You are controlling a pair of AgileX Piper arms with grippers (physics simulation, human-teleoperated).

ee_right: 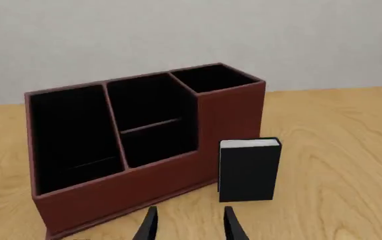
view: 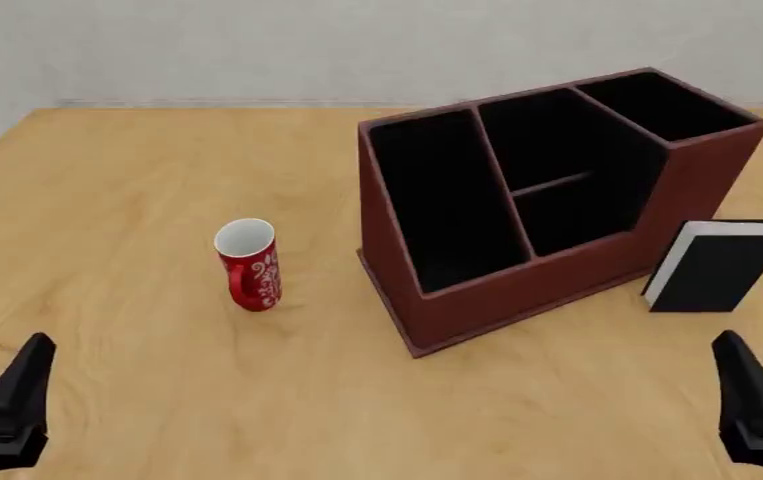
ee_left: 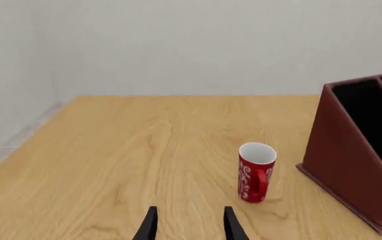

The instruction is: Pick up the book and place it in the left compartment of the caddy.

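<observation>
- A wooden table (view: 128, 180) holds a dark red caddy (view: 515, 300), a red mug (view: 249, 265) and a black book (view: 717, 268).
- The book stands upright, long axis vertical, white page edges on top, just beside the caddy's taller right end.
- The left compartment (view: 441, 200), a long black slot at the caddy's low end, is empty.
- The right gripper (ee_right: 189, 224) hangs low at the near right edge, fingers moderately apart and holding nothing.
- The book lies ahead of it and slightly to the left, near, with nothing between.
- The left gripper (ee_left: 189, 224) sits at the near left edge, also spread and empty, well apart from the book, with mug and caddy between.
- The right arm is clearly nearer, so it probably suits the pick.
</observation>
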